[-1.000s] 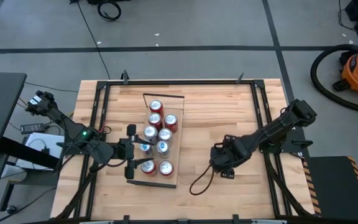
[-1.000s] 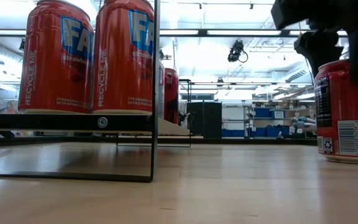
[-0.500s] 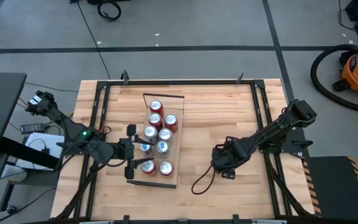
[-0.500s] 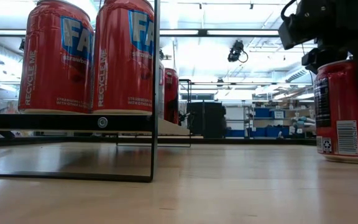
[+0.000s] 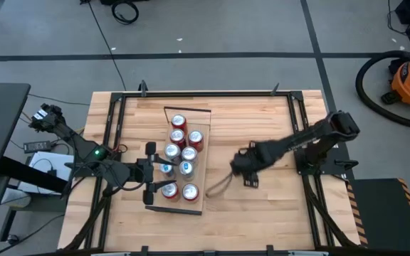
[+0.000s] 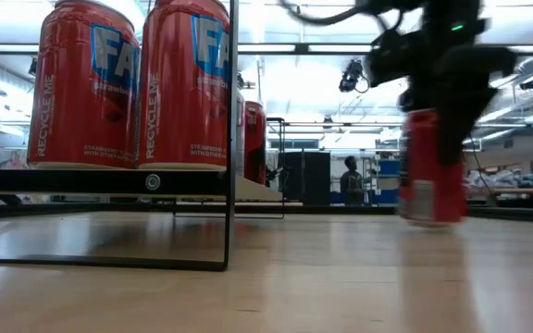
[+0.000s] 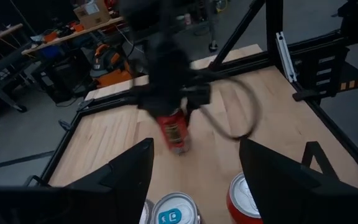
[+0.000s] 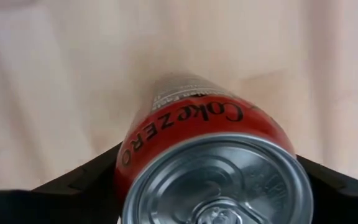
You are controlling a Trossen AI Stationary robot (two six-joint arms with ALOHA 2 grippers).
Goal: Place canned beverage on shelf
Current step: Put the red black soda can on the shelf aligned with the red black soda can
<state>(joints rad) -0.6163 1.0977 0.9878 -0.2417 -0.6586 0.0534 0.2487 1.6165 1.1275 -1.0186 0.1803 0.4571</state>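
Step in hand: carrying a red Coke Zero can (image 8: 210, 162) across the table toward the shelf (image 5: 199, 193), judging by the can held just off the planks in the low view
Right gripper (image 5: 242, 165): closed around the Coke Zero can near its top, a finger on each side of it; it sits over open tabletop, well to the right of the shelf
Left gripper (image 5: 151, 173): fingers spread wide, holding nothing, waiting at the shelf's left edge beside the near cans
Task's thing: the can hangs upright in the right gripper, between the shelf and the table's right frame
Shelf contents: about eight upright cans (image 5: 179, 121) in two rows along the board; the front rows look full, bare board shows at the far end
Next move: likely bring the can over a free patch of board, keep it upright, lower without knocking its neighbours, then open the fingers
Risk: tight spacing among standing cans
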